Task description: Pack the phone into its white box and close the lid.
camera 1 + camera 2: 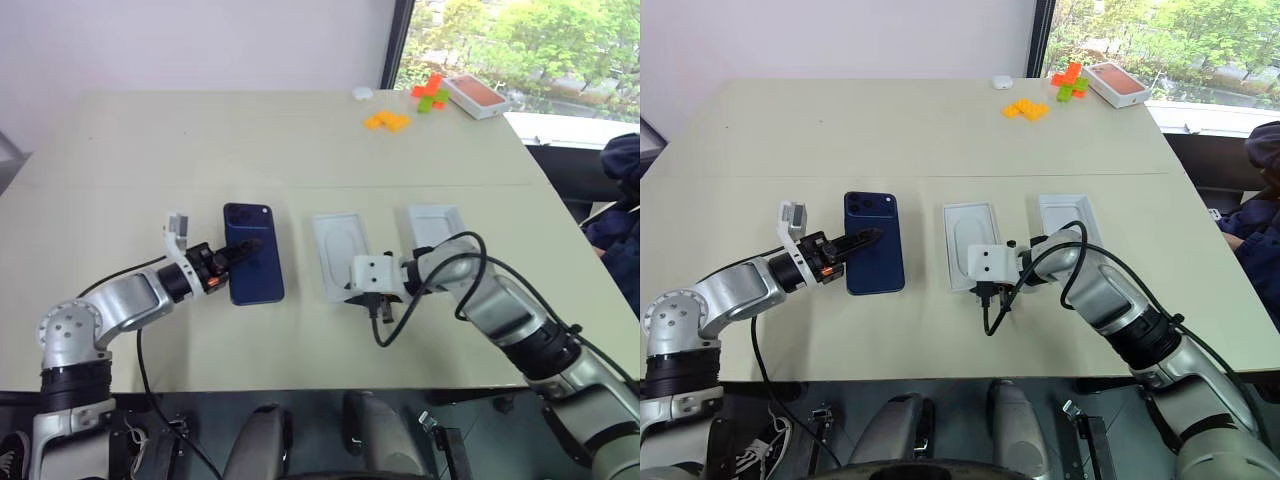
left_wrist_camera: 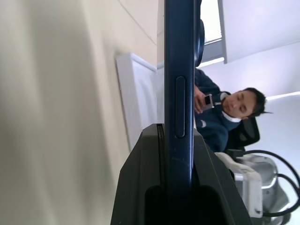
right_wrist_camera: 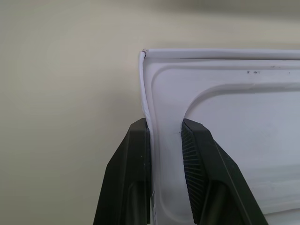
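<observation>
Early going here on the desk (image 1: 150,160), one broad pale top carrying everything, and by my read the packing has hardly begun: nothing is in the box and nothing is closed. Mid-desk lie two white cardboard pieces side by side. The nearer is the white box (image 1: 335,245), showing a white moulded layer with an oval recess where you would expect its floor, so that may need clearing first, though I can't tell whether it is loose. Just to its right lies the lid (image 1: 435,222), open side up, untouched. The right gripper (image 3: 165,126) stands astride the box's near rim, one finger outside the wall and one inside, a narrow gap showing, not clearly pinched. The left gripper (image 1: 245,247) is clamped on the phone (image 1: 258,280), which sits just left of the box, flat and held well clear of the desk. Still to come, I'd judge: phone in, lid on. The count: one desk, two grippers, one box, one lid, one phone, one orange-topped box (image 1: 477,95) at the far corner, two small clusters of coloured blocks (image 1: 386,121), one little white object (image 1: 362,93).
</observation>
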{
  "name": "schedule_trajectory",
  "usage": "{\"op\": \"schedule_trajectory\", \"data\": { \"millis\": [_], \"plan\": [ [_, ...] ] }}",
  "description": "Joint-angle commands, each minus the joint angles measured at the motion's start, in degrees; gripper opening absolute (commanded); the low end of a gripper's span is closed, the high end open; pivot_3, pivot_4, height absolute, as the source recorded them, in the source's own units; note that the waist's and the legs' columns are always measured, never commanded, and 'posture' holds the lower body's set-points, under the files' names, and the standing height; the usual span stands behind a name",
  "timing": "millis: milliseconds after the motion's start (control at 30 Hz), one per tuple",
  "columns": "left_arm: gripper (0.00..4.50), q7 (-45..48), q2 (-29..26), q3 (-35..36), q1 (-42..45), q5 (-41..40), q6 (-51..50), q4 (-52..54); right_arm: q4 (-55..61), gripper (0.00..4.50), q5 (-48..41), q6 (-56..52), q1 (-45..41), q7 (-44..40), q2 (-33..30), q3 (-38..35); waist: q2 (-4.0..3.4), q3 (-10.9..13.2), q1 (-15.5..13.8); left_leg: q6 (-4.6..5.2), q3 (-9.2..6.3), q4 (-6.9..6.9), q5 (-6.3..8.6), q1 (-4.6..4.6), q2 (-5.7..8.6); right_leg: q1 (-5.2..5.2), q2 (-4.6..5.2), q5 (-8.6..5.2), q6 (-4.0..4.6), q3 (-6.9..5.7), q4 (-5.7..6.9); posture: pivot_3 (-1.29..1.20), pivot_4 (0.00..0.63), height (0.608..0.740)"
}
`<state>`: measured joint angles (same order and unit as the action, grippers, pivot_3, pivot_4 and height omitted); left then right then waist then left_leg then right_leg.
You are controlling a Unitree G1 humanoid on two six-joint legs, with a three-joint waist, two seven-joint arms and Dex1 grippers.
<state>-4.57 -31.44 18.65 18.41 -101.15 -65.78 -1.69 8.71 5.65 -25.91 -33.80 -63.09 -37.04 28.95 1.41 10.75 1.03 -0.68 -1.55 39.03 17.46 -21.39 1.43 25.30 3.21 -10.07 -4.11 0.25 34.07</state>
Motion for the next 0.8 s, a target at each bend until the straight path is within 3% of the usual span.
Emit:
{"op": "schedule_trajectory", "data": {
  "millis": [33, 433, 700, 733, 800],
  "plan": [
    [0.00, 0.8, -1.2, -0.2, 1.8, -1.5, 0.5, 1.1, -0.6, 0.45, 1.4, -0.1, -1.0, 0.9, 2.4, 1.4, 0.00, 0.0, 0.0, 0.00, 0.00, 0.00, 0.00, 0.00, -0.01, 0.01, -0.01, 0.00, 0.00, 0.00, 0.01, 0.00, 0.150, 0.740],
    [0.00, 2.7, -1.9, 0.1, 2.1, -0.4, 1.1, -1.0, -1.6, 0.45, 2.7, -4.7, -2.4, 2.4, 9.0, 1.7, -0.01, 0.0, -0.2, -0.01, 0.00, -0.02, -0.01, -0.03, 0.00, 0.04, -0.02, 0.00, 0.02, -0.01, 0.01, 0.00, 0.150, 0.740],
    [0.00, 4.5, -2.1, -0.1, 2.7, 1.5, 0.9, -2.5, 0.0, 4.13, 0.6, -9.9, -3.3, 1.9, 10.1, 0.2, -0.02, 0.0, -0.3, -0.01, 0.00, -0.03, 0.00, -0.04, 0.03, 0.04, 0.00, 0.00, 0.02, -0.01, 0.00, 0.00, 0.150, 0.740],
    [0.00, 4.8, -2.1, -0.1, 2.8, 1.8, 0.8, -2.7, 0.7, 4.48, -0.2, -11.1, -3.2, 1.3, 10.0, 0.2, -0.02, 0.0, -0.3, -0.01, 0.00, -0.03, 0.00, -0.04, 0.03, 0.04, 0.00, 0.00, 0.02, -0.01, 0.00, 0.00, 0.150, 0.740],
    [0.00, 5.1, -2.1, -0.1, 3.0, 2.2, 0.7, -2.9, 1.8, 4.48, -0.4, -11.9, -3.0, 0.5, 9.3, 0.9, -0.03, 0.0, -0.3, -0.01, -0.01, -0.04, 0.00, -0.06, 0.03, 0.05, 0.00, 0.00, 0.03, -0.02, 0.00, 0.00, 0.150, 0.740]
  ]
}}
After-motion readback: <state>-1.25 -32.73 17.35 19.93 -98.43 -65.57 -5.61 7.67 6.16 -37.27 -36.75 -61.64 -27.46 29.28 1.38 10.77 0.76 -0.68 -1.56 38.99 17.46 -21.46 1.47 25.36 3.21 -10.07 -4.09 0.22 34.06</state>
